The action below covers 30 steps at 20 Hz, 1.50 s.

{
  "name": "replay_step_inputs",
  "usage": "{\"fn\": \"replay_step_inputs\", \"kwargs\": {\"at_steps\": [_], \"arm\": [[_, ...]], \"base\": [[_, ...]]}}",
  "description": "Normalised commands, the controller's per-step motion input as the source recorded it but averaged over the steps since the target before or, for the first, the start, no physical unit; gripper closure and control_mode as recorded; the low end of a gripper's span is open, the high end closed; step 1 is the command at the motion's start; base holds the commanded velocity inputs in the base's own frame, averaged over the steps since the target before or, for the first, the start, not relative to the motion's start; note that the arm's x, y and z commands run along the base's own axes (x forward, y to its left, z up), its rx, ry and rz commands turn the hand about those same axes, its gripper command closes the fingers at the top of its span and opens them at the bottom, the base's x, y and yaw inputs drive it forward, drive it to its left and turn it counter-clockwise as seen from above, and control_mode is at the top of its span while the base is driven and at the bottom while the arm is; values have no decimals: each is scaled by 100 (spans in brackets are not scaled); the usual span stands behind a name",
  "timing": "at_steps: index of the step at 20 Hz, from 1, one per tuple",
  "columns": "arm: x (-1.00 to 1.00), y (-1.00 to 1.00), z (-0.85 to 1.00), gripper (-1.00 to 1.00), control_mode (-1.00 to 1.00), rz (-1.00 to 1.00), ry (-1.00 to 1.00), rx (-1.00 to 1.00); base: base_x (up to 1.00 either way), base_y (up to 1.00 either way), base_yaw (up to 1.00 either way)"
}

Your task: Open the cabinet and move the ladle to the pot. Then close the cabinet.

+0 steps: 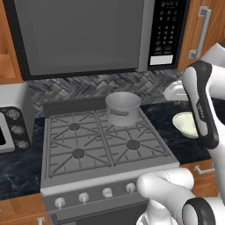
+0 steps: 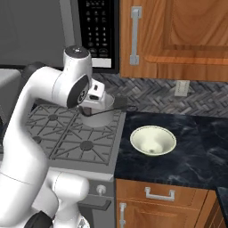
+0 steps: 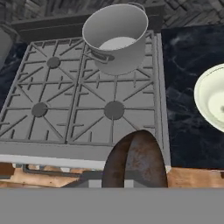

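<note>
The grey pot (image 1: pixel 123 108) (image 3: pixel 117 37) stands empty on the stove's back right burner. My gripper (image 2: pixel 95 105) hovers well short of the pot (image 2: pixel 101 118), shut on the ladle. A thin dark handle of the ladle (image 2: pixel 122 107) sticks out to the right of the hand. In the hand view the ladle's rusty brown bowl (image 3: pixel 135 159) hangs over the stove's front edge, short of the pot. The brown cabinet (image 2: pixel 178 35), right of the microwave, has a steel bar handle (image 2: pixel 135 35), and its door looks shut.
A cream bowl (image 2: pixel 152 140) (image 1: pixel 186 124) sits on the dark counter right of the stove (image 1: pixel 101 140). The microwave (image 1: pixel 88 35) hangs low over the burners. A silver toaster oven (image 1: pixel 11 127) stands at the left. Drawer fronts (image 2: pixel 158 193) lie below the counter.
</note>
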Motion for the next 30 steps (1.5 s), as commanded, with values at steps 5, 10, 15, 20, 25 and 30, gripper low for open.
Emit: {"fn": "replay_step_inputs", "kwargs": {"at_steps": [5,10,15,20,25,30], "arm": [[76,13,-53,100,-100,16,0,6],[79,17,-26,100,-100,15,-2,6],[54,3,-1,100,-100,9,-10,1],[58,10,-15,100,-100,3,-3,0],[57,27,-33,100,-100,0,-2,1],[56,15,-14,100,-100,0,-4,3]], "base": [[0,0,0],[0,0,0],[0,0,0],[0,0,0],[0,0,0],[0,0,0]]}}
